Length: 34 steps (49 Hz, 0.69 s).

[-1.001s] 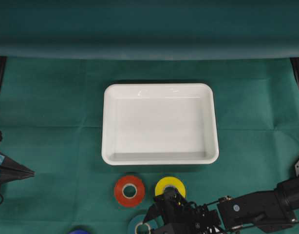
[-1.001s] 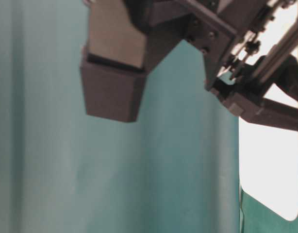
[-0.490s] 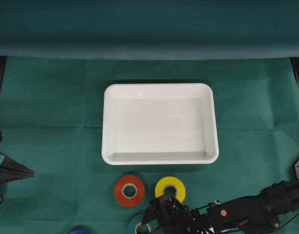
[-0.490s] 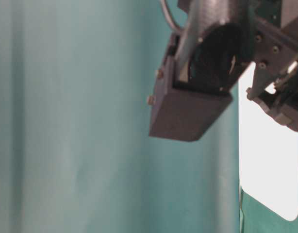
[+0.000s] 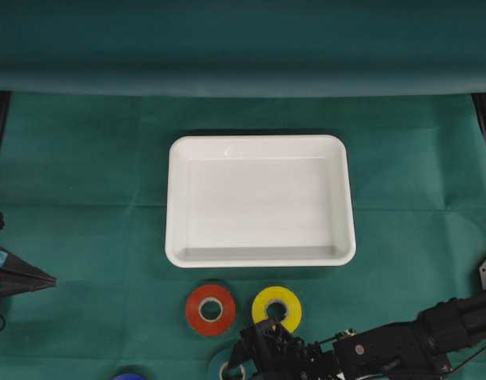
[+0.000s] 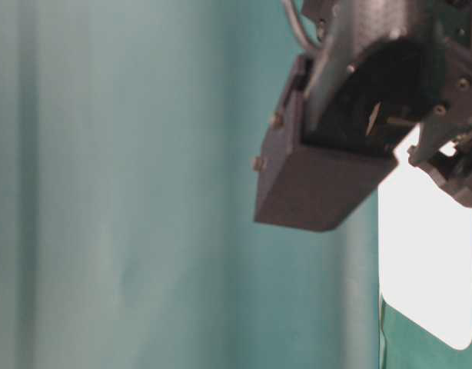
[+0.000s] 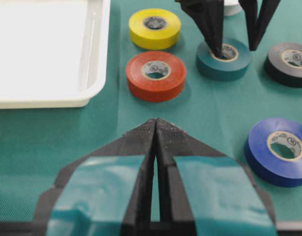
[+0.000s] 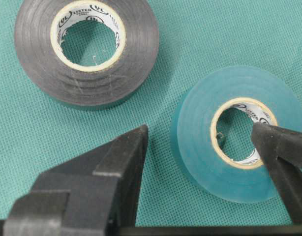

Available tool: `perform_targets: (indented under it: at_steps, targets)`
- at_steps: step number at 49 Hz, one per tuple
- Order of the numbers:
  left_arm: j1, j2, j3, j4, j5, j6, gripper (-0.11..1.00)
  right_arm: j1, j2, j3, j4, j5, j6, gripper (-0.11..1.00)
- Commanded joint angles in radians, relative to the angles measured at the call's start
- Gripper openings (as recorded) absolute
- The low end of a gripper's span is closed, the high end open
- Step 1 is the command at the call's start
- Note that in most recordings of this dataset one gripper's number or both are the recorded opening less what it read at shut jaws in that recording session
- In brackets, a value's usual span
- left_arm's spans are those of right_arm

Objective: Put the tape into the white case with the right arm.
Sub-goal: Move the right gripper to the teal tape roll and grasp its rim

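Near the bottom edge of the overhead view, the all-black right pincer (image 5: 241, 366) stands with its pointed fingers apart astride one wall of the teal tape roll (image 8: 229, 132): one fingertip in the cardboard core, the other outside beside the black tape roll (image 8: 87, 46). The roll lies flat on the green-clothed desk (image 5: 85, 198), below the glossy white rectangular case (image 5: 260, 201). The blue-patched left pincer (image 7: 156, 129) is pressed together, holding nothing.

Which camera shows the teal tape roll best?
The right wrist view: the teal roll shows large at the right, one finger in its core, the other outside. The left wrist view shows it smaller, under the right gripper. Overhead, only an edge peeks out. The table-level view misses it.
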Motion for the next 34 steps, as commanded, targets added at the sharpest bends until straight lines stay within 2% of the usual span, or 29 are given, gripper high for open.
perform_targets:
  at_steps: [1,5,8,15,21,34]
  targets:
    - [0.003,0.008,-0.009,0.002,-0.006,-0.002,0.00,0.003,-0.014,-0.015,0.000,-0.008,0.002,0.64]
    - [0.003,0.008,-0.009,0.002,-0.006,-0.002,0.00,0.005,-0.011,-0.018,-0.008,-0.008,-0.002,0.61]
    - [0.003,0.008,-0.009,0.002,-0.006,-0.002,0.00,0.003,-0.005,-0.023,-0.017,-0.008,0.000,0.55]
    - [0.003,0.008,-0.009,0.002,-0.005,-0.002,0.00,0.006,0.015,-0.043,-0.023,0.003,0.000,0.20]
    - [0.003,0.008,-0.008,0.002,-0.006,-0.003,0.00,0.005,0.012,-0.060,-0.023,0.043,0.000,0.03]
    - [0.003,0.008,-0.009,0.002,-0.005,-0.003,0.00,0.008,0.008,-0.081,-0.023,0.107,0.000,0.02]
